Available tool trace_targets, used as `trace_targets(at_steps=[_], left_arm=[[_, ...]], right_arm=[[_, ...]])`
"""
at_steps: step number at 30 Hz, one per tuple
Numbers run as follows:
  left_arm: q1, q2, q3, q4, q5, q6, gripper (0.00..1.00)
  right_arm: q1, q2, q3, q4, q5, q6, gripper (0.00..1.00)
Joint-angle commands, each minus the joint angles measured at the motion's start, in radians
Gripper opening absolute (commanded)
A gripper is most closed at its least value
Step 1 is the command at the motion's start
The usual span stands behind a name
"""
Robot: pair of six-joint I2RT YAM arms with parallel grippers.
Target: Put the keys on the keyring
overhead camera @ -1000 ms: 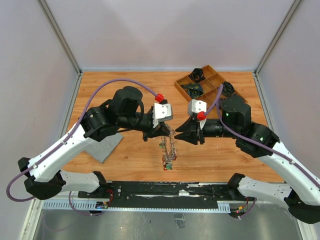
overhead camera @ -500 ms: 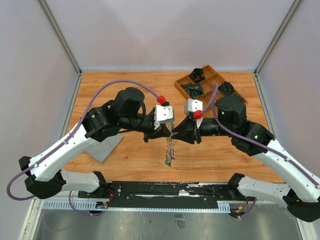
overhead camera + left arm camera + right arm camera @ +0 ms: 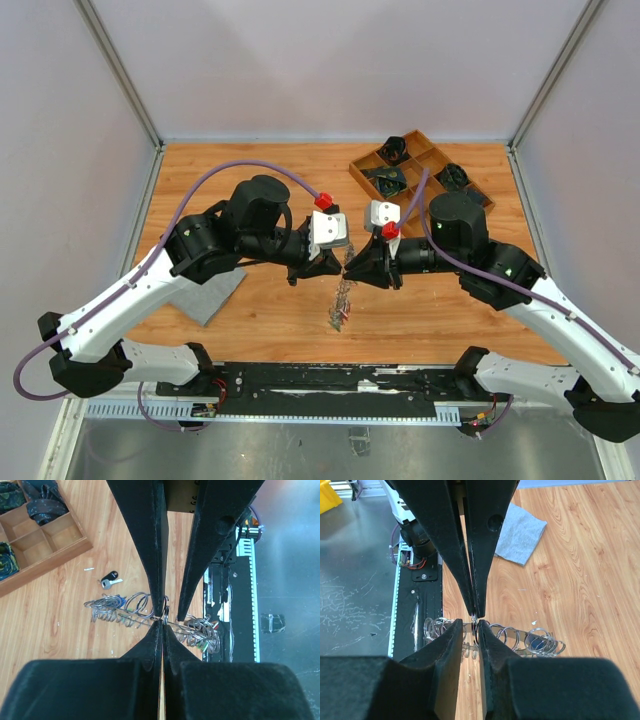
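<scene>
Keyring [image 3: 342, 298] outside wooden tray [image 3: 430, 158]

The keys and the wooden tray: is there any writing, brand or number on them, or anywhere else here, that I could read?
No text reads clearly in any view.
On the keyring and the loose key: no stamp or number shows, too small.
On the wooden tray: no label.
On the black rail at the near edge: white marks, too blurred to read.
</scene>
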Motion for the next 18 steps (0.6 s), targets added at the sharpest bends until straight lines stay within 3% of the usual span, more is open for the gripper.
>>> trace_targets(at_steps=[1,12,18], left_arm=[[-0.009,-0.015,0.042,0.029,0.0,0.007,0.01],[-0.011,-0.015,0.049,0.029,0.001,0.004,0.01],[-0.011,-0.017,0.049,0.029,-0.007,0.005,0.0]], right_arm=[[0.01,-0.001,-0.004,-0.019,-0.001,-0.014,0.19],[0.01,0.023,-0.006,-0.01,-0.018,-0.008,0.12],[0.01,0.02,-0.001,-0.024,-0.005,-0.016,0.01]])
